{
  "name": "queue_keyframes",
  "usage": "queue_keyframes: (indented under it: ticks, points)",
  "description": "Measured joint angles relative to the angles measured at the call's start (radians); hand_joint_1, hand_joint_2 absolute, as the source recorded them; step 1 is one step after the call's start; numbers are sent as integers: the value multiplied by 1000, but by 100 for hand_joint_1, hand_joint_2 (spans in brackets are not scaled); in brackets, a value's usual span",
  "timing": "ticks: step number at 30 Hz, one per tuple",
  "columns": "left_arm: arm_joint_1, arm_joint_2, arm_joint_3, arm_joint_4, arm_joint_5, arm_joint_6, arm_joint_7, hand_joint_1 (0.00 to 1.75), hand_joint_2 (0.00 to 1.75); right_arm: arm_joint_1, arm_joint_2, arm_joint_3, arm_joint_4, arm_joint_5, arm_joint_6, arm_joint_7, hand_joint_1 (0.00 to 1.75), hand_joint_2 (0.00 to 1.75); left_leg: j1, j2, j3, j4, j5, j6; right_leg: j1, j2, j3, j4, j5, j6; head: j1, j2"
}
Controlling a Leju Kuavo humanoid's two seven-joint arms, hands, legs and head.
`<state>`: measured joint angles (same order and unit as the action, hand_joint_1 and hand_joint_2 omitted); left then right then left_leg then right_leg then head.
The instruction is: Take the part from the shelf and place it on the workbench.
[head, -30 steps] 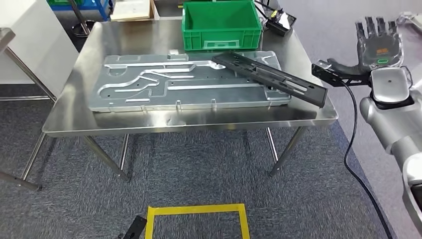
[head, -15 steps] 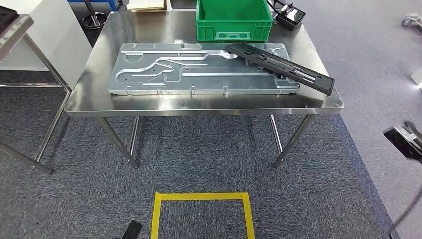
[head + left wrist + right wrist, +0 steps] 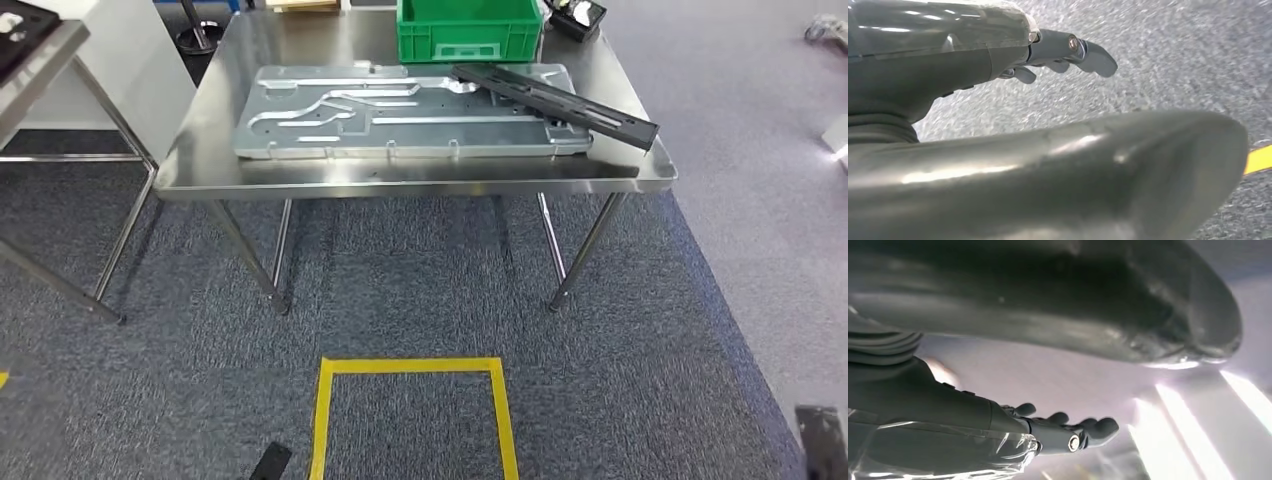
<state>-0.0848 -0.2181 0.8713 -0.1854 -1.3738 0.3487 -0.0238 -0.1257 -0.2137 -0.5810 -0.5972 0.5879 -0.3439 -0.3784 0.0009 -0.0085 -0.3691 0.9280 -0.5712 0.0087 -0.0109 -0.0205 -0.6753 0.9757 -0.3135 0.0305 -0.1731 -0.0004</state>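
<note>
A long black part point(image 3: 556, 101) lies slantwise on the steel workbench point(image 3: 400, 176), its left end resting on a large silver machined plate point(image 3: 400, 110) and its right end near the bench's right edge. The bench stands some way ahead of me. My left hand point(image 3: 998, 55) hangs over grey carpet with its fingers point(image 3: 1083, 50) stretched out and nothing in it. My right hand point(image 3: 978, 415) also holds nothing, and its fingers point(image 3: 1088, 429) are apart and lightly bent.
A green crate point(image 3: 468, 28) stands at the back of the bench with a black device point(image 3: 578, 14) beside it. A steel shelf point(image 3: 45, 60) stands at the left. A yellow tape square point(image 3: 412, 400) marks the carpet near me, with a dark object point(image 3: 270, 462) beside it.
The camera has drawn back from the bench and shifted. My right hand, raised beside the bench's right edge a second ago, has dropped out of the head view. The black part stays on the bench.
</note>
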Motion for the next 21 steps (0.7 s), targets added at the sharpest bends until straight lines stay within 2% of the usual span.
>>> queue_keyframes:
  ticks: [1, 2, 3, 4, 5, 6, 7, 8, 9, 10, 11, 12, 14, 15, 16, 18, 19, 21]
  points:
    - [0, 1, -2, 0, -7, -3, 5, 0, 0, 4, 27, -21, 53, -2, 21, 28, 0, 0, 1, 3, -9, 2, 10, 10, -1, 2, -2, -4, 7, 5, 0, 0]
    - [-1, 1, -3, 0, -14, -6, 11, 0, 0, 10, 55, -39, 98, -3, 48, 63, 0, 0, 2, 7, -20, 1, 22, 19, -3, 4, -8, 1, -8, 10, 0, 0]
    - [-1, 2, -5, 0, -21, -9, 16, 0, 0, 18, 84, -53, 139, -1, 75, 99, 0, 0, 3, 11, -33, 0, 36, 27, -6, 7, -18, 23, -46, 13, 0, 0]
    - [-3, 3, -7, 0, -26, -11, 20, 0, 0, 25, 113, -63, 175, 3, 100, 135, 0, 0, 3, 15, -49, 1, 50, 33, -9, 9, -34, 70, -105, 16, 1, 0]
    - [-5, 4, -9, 0, -31, -12, 23, 0, 0, 30, 140, -71, 208, 12, 119, 171, 0, 0, 2, 18, -68, 3, 62, 36, -10, 10, -52, 137, -167, 19, 1, 0]
    - [-7, 5, -12, 0, -34, -13, 24, 0, 0, 33, 168, -75, 236, 23, 134, 203, 0, 0, 0, 20, -86, 5, 74, 36, -12, 11, -68, 213, -209, 22, 1, 0]
    - [-9, 6, -14, 0, -36, -13, 23, 0, 0, 34, 194, -78, 261, 34, 145, 229, 0, 0, 0, 22, -105, 9, 85, 34, -13, 11, -79, 284, -219, 25, 1, 0]
    - [-11, 7, -16, 0, -36, -13, 22, 0, 0, 35, 217, -80, 281, 45, 152, 251, 0, 0, 0, 24, -123, 14, 94, 31, -15, 11, -80, 333, -196, 27, 0, 0]
    - [-11, 8, -17, 0, -36, -12, 21, 0, 0, 35, 237, -80, 297, 53, 157, 266, 0, 0, 1, 26, -140, 19, 103, 28, -17, 11, -71, 354, -160, 29, 1, 0]
    - [-12, 8, -18, 0, -36, -12, 20, 0, 0, 36, 252, -80, 308, 59, 161, 277, 0, 0, 2, 27, -154, 26, 109, 24, -20, 11, -52, 350, -125, 31, 1, 0]
    - [-12, 8, -18, 0, -35, -11, 20, 0, 0, 36, 262, -80, 316, 63, 163, 285, 0, 0, 3, 28, -166, 33, 113, 20, -23, 11, -18, 317, -105, 32, 0, 0]
    - [-12, 8, -18, 0, -35, -11, 20, 0, 0, 35, 273, -80, 323, 66, 166, 291, 0, 0, 3, 28, -176, 42, 115, 16, -26, 11, 35, 255, -114, 32, 1, 0]
    - [-13, 9, -19, -1, -35, -10, 20, 0, 0, 30, 291, -80, 336, 70, 172, 301, 0, 0, 2, 28, -192, 63, 117, 5, -26, 13, 147, 106, -169, 25, 0, 0]
    - [-14, 9, -19, -1, -35, -10, 19, 0, 0, 26, 300, -80, 342, 74, 175, 306, 0, 0, 1, 28, -199, 73, 119, -2, -23, 14, 183, 51, -200, 19, 0, 0]
    - [-15, 10, -20, -1, -36, -10, 19, 0, 0, 24, 306, -80, 348, 77, 179, 312, 0, 0, 0, 28, -205, 79, 122, -9, -20, 15, 194, 26, -216, 10, 0, 0]
    - [-15, 11, -23, -1, -39, -11, 19, 0, 0, 21, 319, -80, 359, 85, 186, 325, 0, 0, 3, 25, -218, 90, 120, -22, -19, 11, 187, 18, -218, -10, 0, 0]
    - [-14, 12, -25, -1, -42, -12, 20, 0, 0, 21, 325, -80, 363, 90, 189, 332, 0, 0, 6, 23, -229, 114, 100, -27, -19, 7, 181, 17, -212, -20, 0, 0]
    - [-11, 13, -30, -1, -50, -16, 22, 0, 0, 20, 335, -80, 369, 102, 189, 342, 0, 0, 10, 19, -273, 221, 23, -35, -15, -3, 169, 17, -201, -36, 0, 0]
